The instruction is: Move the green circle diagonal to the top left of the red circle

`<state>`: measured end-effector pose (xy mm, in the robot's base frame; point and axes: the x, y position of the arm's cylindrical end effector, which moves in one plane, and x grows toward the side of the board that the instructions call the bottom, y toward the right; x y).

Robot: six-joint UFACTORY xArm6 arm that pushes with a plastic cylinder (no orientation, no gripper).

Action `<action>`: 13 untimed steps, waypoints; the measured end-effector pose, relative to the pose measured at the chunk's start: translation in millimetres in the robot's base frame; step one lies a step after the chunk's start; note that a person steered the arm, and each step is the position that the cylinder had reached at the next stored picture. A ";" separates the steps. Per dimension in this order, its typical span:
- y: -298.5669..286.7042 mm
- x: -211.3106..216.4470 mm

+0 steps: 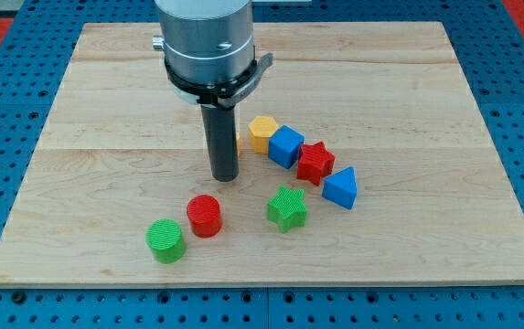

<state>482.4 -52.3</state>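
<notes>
The green circle (165, 239) is a short green cylinder at the view's lower left of the board. The red circle (204, 215) stands just to its upper right, close beside it. My tip (224, 177) is the lower end of the dark rod, above and slightly right of the red circle, with a small gap between them. The tip touches no block.
A green star (286, 208) lies right of the red circle. A row runs diagonally from a yellow block (262, 132) through a blue cube (285, 146) and a red star (315, 163) to a blue triangle (340, 188). The wooden board (106, 110) ends in blue pegboard.
</notes>
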 end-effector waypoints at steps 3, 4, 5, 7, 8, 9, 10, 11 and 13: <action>-118.6 15.1; -138.2 72.0; -122.4 135.3; -121.8 135.4; -121.8 135.9; -97.6 135.8; -47.4 135.8; -59.2 132.8; -71.6 86.1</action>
<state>568.5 -123.9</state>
